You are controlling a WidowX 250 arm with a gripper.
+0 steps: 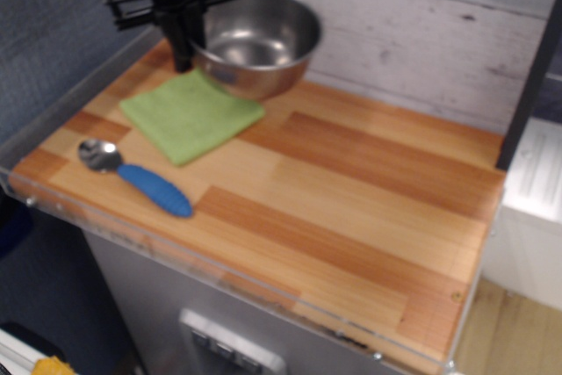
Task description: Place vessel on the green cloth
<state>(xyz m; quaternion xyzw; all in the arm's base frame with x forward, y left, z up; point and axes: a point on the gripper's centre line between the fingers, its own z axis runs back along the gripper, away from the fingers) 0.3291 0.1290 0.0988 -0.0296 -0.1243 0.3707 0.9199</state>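
The vessel [259,41] is a shiny steel bowl held in the air at the back left, over the far corner of the green cloth [190,115]. My black gripper [186,31] is shut on the bowl's left rim. The cloth lies flat on the wooden table, in front of and below the bowl. The bowl hangs above the cloth and does not rest on it. The frame is blurred.
A blue-handled metal spoon [140,180] lies near the front left edge. A clear plastic rim [176,252] runs along the table's front. A whitewashed plank wall [421,41] stands behind. The yellow toy corn is hidden behind the gripper and bowl.
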